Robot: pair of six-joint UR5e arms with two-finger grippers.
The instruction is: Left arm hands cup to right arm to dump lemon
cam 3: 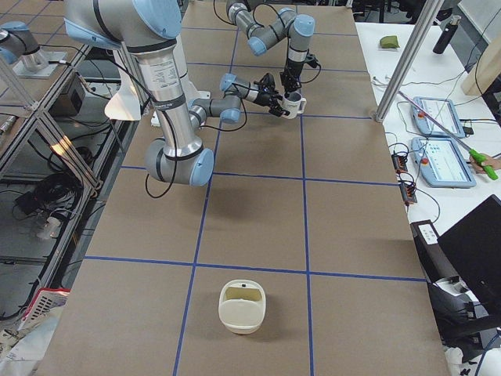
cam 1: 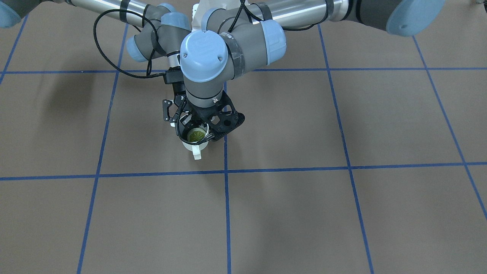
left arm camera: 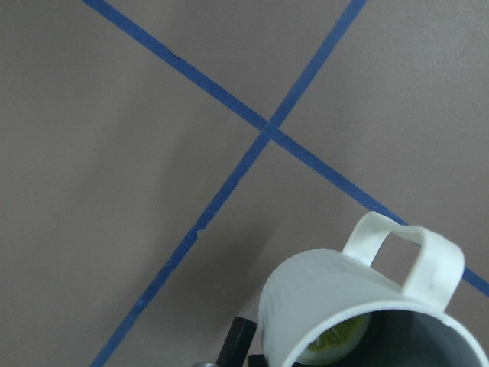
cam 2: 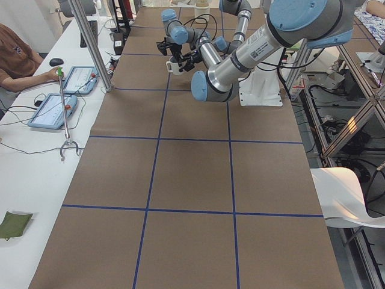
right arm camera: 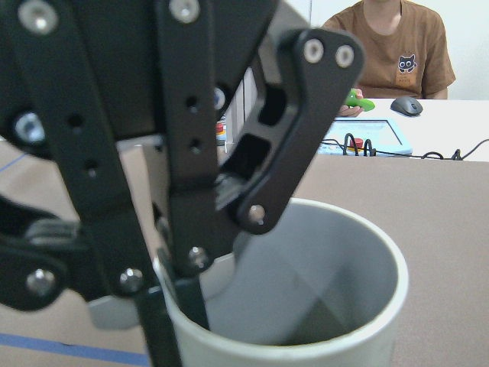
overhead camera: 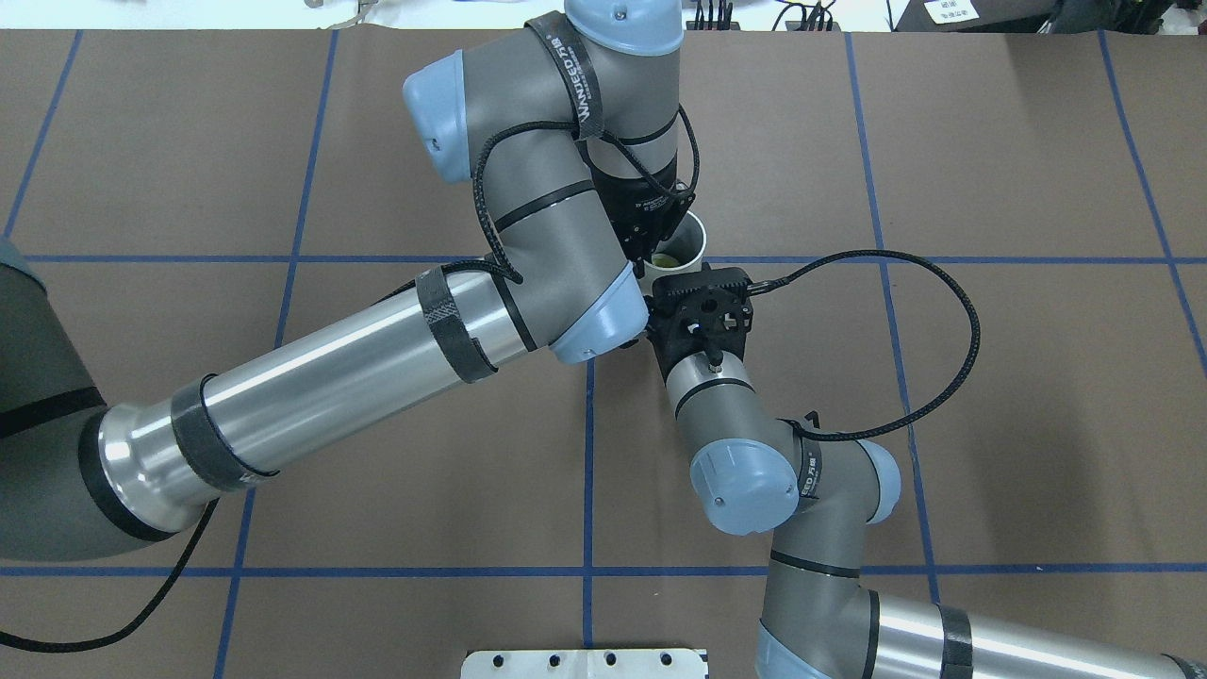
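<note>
L claw clamped cup's rim, lemon inside. R claw sat at cup's 10 o'clock (front view); couldn't tell its grip.

Left pincer points down, clamped; right pincer reaches in at a slant beside it.

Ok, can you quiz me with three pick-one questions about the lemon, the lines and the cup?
1. Where is the lemon compared with the cup? A beside it; B inside it; C under it.
2. What colour are the tape lines? A red; B yellow; C blue.
3. How is the cup sitting? A upright, mouth up; B upside down; C lying on its side.
Answers: B, the slice shows through the cup's open mouth; C, the whole grid is blue; A, its open rim faces up.
</note>
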